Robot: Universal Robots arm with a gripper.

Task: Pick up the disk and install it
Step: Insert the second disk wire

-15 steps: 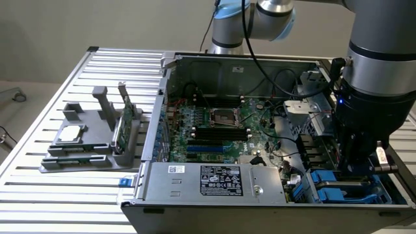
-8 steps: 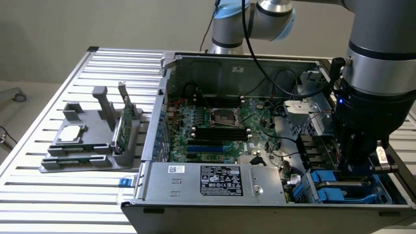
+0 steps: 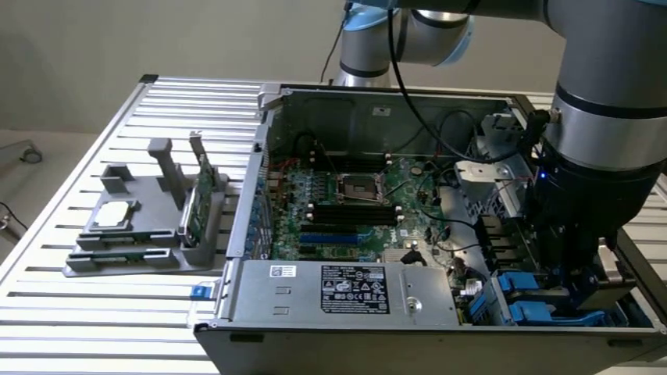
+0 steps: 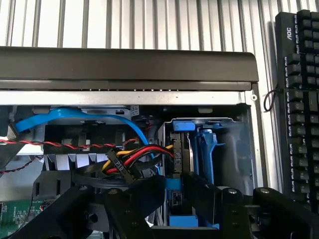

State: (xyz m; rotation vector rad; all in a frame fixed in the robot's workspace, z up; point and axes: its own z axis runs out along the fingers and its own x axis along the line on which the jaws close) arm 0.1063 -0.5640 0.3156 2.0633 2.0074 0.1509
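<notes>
**Blue-framed drive seated in the case bay**

Blue plastic frames the silver-grey disk [image 4: 185, 152], which stands on edge inside the metal drive bay [image 4: 234, 149] at the front corner of the open black computer case [image 3: 312, 332]. In the wrist view, the black hand [image 4: 199, 199] sits just in front of the bay with its fingers [image 4: 124, 209] spread apart on either side, holding nothing. A bundle of red, yellow and black wires [image 4: 134, 157] runs to the drive's edge, and a blue flat cable [image 4: 75, 115] arcs above it. In the exterior view, the hand [image 3: 579, 266] reaches down into the case at the exterior view's right, over the blue carriers [image 3: 536, 301]. The case rests on a slatted aluminium bench [image 3: 125, 328], beside a grey parts holder [image 3: 146, 234]. A black keyboard [image 4: 299, 99] lies next to the case.
</notes>
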